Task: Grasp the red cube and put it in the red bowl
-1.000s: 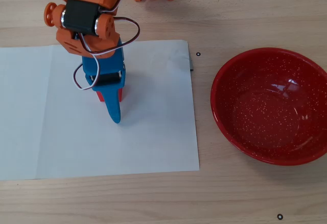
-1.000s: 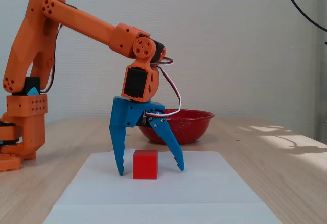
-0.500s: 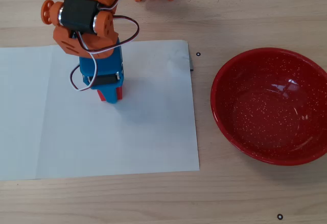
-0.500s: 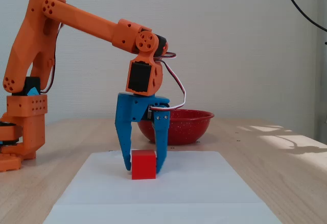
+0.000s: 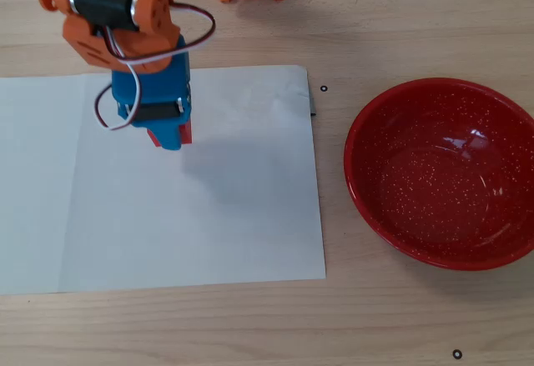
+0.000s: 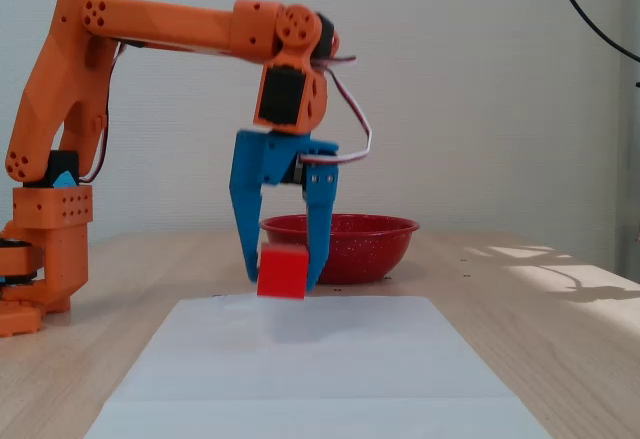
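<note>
Red cube (image 6: 282, 271) | small, matte, plain | between blue fingers (image 6: 246, 229)

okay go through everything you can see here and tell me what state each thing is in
gripper: pointing down, shut on the red cube.
red cube: held between the blue fingers, lifted just off the sheet of paper in the fixed view.
red bowl: upright on the table, empty.
sheet of paper: lying flat on the table, nothing resting on it.
arm: reaching out over the paper, apart from the bowl.
</note>
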